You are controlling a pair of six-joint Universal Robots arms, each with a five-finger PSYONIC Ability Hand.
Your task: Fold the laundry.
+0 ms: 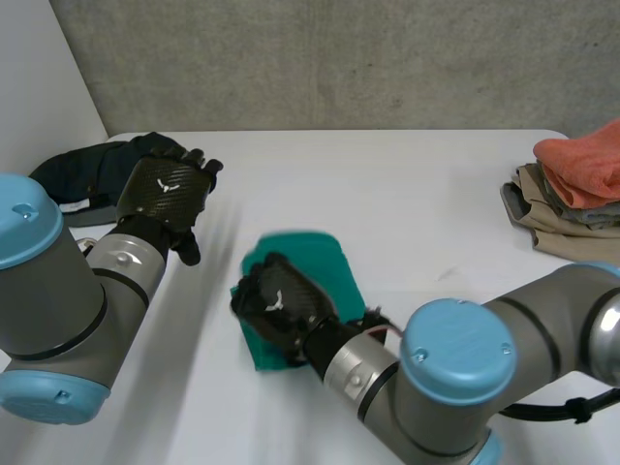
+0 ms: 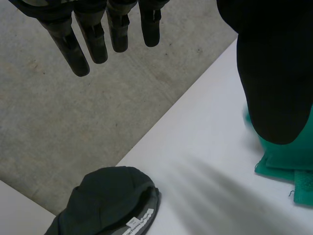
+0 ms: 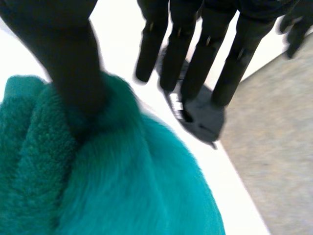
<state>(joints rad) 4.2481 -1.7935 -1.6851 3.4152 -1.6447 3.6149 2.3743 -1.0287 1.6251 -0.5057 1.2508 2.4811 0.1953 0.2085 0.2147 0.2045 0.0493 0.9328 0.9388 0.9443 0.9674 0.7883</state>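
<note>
Site: white table (image 1: pixel 407 194) against a grey concrete wall (image 1: pixel 339 58). Task item in hand is a teal terry towel (image 1: pixel 315 262), lying approx. mid-table toward the near edge, already doubled into a compact bundle. R hand (image 1: pixel 281 302) moves fast over the towel's near-left part. In the right wrist view its thumb (image 3: pixel 63 58) is over the pile while the fingers (image 3: pixel 195 63) run straight out past the towel's edge, so the hand is spread flat, not clasping the cloth. L hand (image 1: pixel 165 194) hovers at the table's far-left corner, just beside a dark garment (image 1: pixel 82 170) heaped there. Its fingers (image 2: pixel 95 39) are straight and it carries nothing. At the far-right edge sits a finished stack: an orange towel (image 1: pixel 586 160) on top of folded beige garments (image 1: pixel 552 221). Assessment: the towel fold looks at or near its last stage, with the R hand moving over it. Next move prob. needs the R hand to close on the bundle w/o letting the layers spring apart, then carry it to the stack. The dark garment appears unfolded and is likely next for the L hand. Markings: a white label (image 2: pixel 139 219) shows at the dark garment's edge, and its print is too small to read. No other brands or writing noted.
</note>
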